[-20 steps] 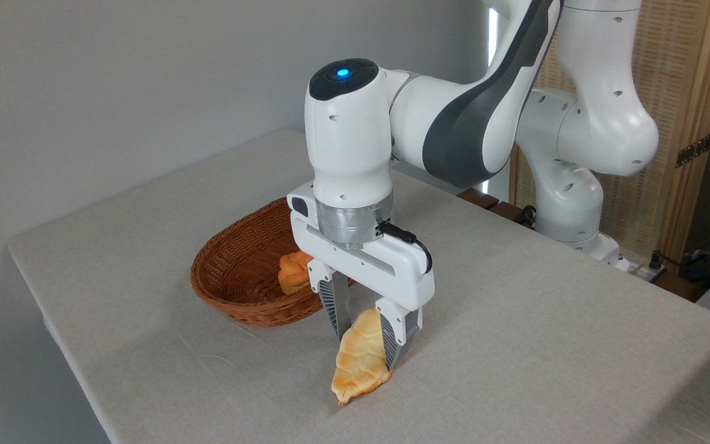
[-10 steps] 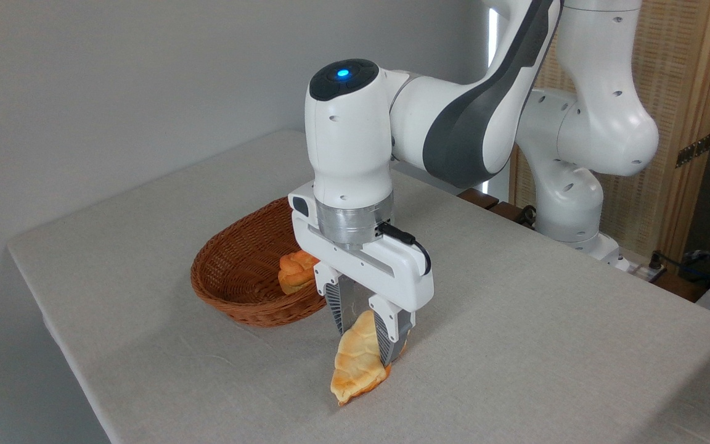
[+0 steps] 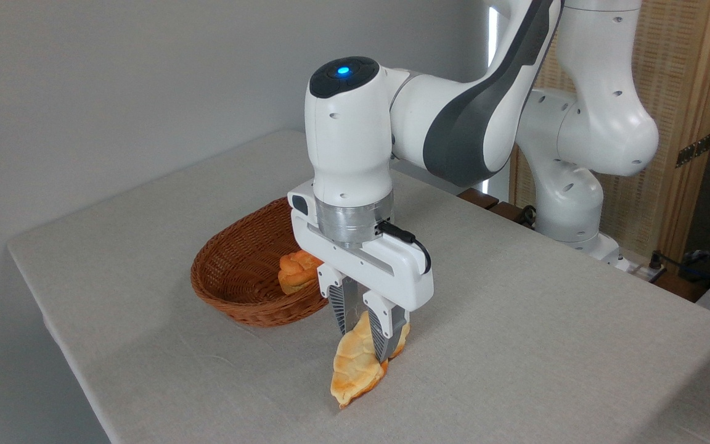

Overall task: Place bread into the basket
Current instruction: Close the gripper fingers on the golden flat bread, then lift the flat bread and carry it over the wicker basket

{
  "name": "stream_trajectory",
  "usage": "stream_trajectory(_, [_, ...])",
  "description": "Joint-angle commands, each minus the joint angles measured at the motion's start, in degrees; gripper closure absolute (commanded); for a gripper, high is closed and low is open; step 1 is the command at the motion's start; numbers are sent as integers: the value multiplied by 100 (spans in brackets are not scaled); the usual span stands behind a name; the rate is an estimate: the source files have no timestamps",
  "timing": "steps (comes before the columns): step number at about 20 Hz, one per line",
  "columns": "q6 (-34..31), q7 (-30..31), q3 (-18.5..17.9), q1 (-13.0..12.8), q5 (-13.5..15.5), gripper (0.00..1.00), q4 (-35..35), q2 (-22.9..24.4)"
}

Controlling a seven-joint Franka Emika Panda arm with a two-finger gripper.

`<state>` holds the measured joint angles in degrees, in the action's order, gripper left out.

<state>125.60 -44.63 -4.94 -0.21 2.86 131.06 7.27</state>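
Nearest me, the bread lay on the table, its lower tip toward the front edge. Over the last second I watched the gripper narrow from a wide straddle until its fingers pinched the loaf's upper end, so I judged the grasp made and the lift due. Just behind it the basket waited, with a small bun inside.

The gripper is pinching the bread lying on the table, beside the basket.
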Motion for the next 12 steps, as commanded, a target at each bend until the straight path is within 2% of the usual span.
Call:
stream_trajectory(1, [44, -89, -42, -15, 39, 60, -98, 20])
stream_trajectory(10, [26, -72, -60, -6, 118, 59, -669, 64])
stream_trajectory(12, [18, 16, 1, -14, 135, 56, -818, 81])
